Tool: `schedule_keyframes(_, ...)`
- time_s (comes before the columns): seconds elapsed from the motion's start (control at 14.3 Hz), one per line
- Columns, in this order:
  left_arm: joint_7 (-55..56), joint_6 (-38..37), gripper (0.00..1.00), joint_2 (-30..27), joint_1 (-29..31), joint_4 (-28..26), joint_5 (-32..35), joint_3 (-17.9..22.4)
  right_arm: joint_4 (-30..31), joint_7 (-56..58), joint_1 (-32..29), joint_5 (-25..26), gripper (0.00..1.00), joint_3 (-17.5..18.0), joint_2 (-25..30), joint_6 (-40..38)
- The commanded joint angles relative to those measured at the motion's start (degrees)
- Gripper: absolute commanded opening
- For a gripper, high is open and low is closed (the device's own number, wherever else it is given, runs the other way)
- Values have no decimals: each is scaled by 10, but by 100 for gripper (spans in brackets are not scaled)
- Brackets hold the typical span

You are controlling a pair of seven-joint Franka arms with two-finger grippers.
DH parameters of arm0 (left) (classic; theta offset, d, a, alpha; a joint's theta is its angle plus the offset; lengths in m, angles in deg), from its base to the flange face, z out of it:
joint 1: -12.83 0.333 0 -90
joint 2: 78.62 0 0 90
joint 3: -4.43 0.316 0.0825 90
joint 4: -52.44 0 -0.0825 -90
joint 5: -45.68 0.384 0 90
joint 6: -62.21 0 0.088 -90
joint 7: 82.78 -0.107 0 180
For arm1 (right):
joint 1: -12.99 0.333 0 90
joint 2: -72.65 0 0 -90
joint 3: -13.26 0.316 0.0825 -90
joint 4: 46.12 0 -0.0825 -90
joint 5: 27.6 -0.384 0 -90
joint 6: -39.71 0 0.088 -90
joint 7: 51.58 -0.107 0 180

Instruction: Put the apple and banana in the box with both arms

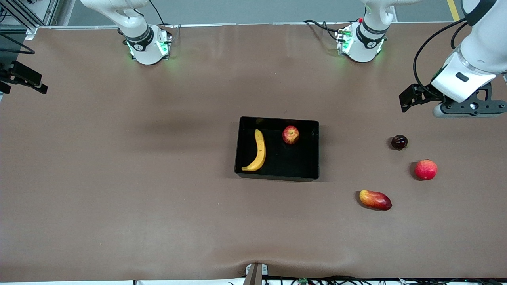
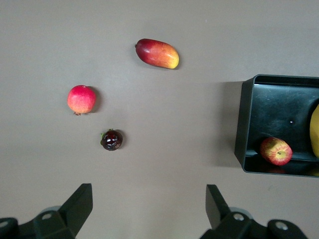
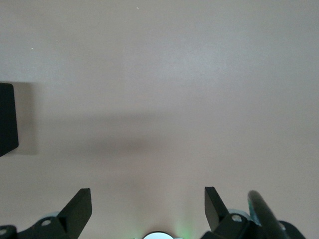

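Black box [image 1: 277, 174] mid-bench holds banana [image 1: 258, 151] and apple [image 1: 290, 135], apart. Left gripper [image 2: 149, 206] hangs over the bench near the dark plum [image 1: 399, 142], fingers spread, empty; right gripper [image 3: 148, 206] likewise spread over bare bench.

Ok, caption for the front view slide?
Banana and apple in the box; three fruits remain outside.

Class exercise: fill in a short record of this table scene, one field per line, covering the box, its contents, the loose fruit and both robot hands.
box: black tray, mid-table
in box: banana, apple, lying apart
loose fruit: mango-like fruit, pinkish-red fruit, dark round fruit, toward the left arm's end
left hand: open, empty, above bare table
right hand: open, empty, above bare table
task state: both fruits in box
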Motion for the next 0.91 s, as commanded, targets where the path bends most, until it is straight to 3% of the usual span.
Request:
schedule_keyframes(0.0, -3, -11, 100, -8, 3, 5, -3, -4, 10, 3, 2, -7, 100, -3, 10, -1)
schedule_keyframes(0.84, -14, -45, 100, -9, 9, 42, -3, 3, 9, 4, 0, -7, 100, -4, 10, -3)
